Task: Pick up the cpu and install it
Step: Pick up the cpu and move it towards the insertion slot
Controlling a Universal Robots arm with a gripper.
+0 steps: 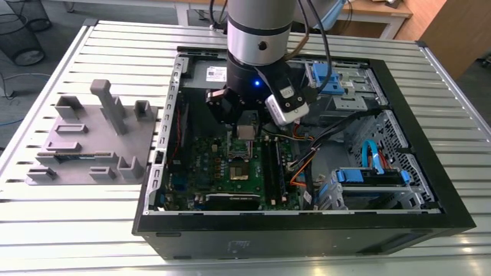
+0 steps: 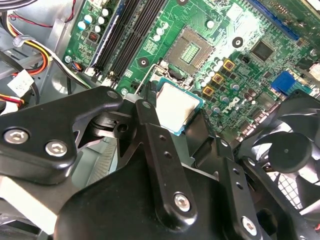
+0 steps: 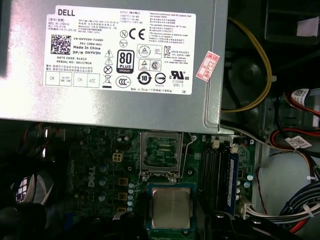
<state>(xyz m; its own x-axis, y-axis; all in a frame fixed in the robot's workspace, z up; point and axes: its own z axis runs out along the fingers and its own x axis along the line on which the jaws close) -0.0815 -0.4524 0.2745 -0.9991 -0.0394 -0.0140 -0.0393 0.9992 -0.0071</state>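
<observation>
The cpu, a small square chip with a silver-grey top, hangs tilted over the green motherboard, and my gripper is shut on it by its edges. One black finger presses one edge; the other finger sits at the opposite edge. The chip also appears in the first wrist view, just short of the open socket. That socket lies bare a short way ahead of the chip. In the exterior view my gripper hovers inside the open computer case, above the socket.
The grey power supply sits beyond the socket. Memory slots run beside the socket, with bundled cables nearby. A black fan is close to my fingers. A drive cage fills the exterior view's right; a grey fixture tray lies on the left.
</observation>
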